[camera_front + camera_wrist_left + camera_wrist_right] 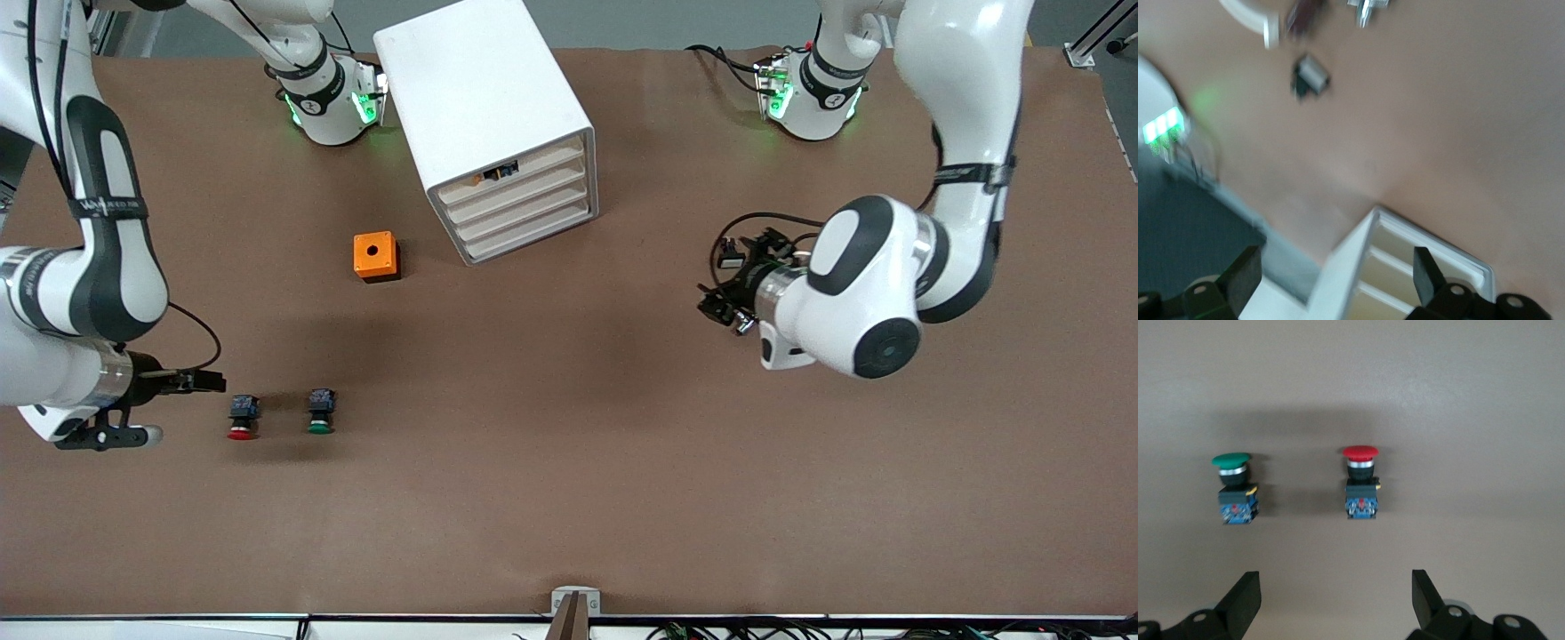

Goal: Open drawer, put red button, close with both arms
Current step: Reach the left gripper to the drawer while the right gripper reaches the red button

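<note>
The red button (pixel 242 418) stands on the table toward the right arm's end, red cap facing the front camera. My right gripper (pixel 200 382) hovers near it, open and empty; in the right wrist view the red button (pixel 1361 483) lies just ahead of the right gripper (pixel 1336 593). The drawer (pixel 524 191), second from the top of the white cabinet (pixel 480 89), is shut. My left gripper (pixel 716 302) hovers over the table toward the left arm's end, open and empty. In the left wrist view the left gripper (pixel 1335 273) faces the cabinet (pixel 1345 273).
A green-capped button (pixel 321 412) (pixel 1233 487) stands beside the red one, toward the table's middle. An orange box with a hole (pixel 375 256) sits next to the cabinet, nearer the front camera. Orange and blue parts (pixel 498 171) show at the top drawer.
</note>
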You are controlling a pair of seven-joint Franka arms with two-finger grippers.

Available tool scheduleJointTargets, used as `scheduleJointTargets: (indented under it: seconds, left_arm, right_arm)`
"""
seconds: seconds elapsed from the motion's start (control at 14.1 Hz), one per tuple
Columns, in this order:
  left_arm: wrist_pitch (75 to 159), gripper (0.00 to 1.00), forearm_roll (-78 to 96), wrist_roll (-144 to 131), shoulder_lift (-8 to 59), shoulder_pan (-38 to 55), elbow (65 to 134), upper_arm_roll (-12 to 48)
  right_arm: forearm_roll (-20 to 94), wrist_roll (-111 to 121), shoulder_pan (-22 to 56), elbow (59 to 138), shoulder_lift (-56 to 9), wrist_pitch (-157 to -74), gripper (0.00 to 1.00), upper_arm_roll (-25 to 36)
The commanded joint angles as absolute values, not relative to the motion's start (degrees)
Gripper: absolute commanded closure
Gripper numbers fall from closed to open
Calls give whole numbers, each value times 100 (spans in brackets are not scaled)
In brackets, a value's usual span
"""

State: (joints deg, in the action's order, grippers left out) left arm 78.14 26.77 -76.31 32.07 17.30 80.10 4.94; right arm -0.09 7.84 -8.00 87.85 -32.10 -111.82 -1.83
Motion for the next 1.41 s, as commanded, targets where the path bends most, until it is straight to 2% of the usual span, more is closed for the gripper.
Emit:
scheduleJointTargets:
  seconds: [0.0,0.14,0.71,0.78,0.85,0.92,1.13,1.2,1.34]
  left_arm:
    - [7419,0,3303,-9047,3707,1985,7752,475]
    - [6945,0,3803,-9779,4059,2170,7630,501]
    - [6899,1,5843,-12198,5325,2821,7497,510]
    - [6899,2,5993,-12269,5404,2830,7506,510]
    - [6899,9,6116,-12357,5466,2839,7515,510]
    - [6899,21,6239,-12453,5528,2839,7515,510]
    - [6908,36,6328,-12551,5599,2979,7532,510]
    - [6926,41,6346,-12542,5642,3032,7550,510]
    - [6934,42,6442,-12533,5686,3172,7559,510]
  right_arm:
    - [-96,844,-870,8692,-3637,-11486,0,-246]
    - [-114,844,-905,8684,-3857,-11767,0,-246]
    - [-18,800,-1090,8710,-4464,-12392,0,-246]
    - [-18,782,-1099,8710,-4474,-12393,3,-246]
    - [-18,774,-1090,8710,-4474,-12393,9,-246]
    - [-9,773,-1090,8710,-4474,-12375,20,-246]
    - [-9,747,-1046,8719,-4474,-12331,52,-246]
    - [-9,747,-1046,8719,-4474,-12322,63,-246]
    - [9,747,-1072,8710,-4465,-12348,83,-255]
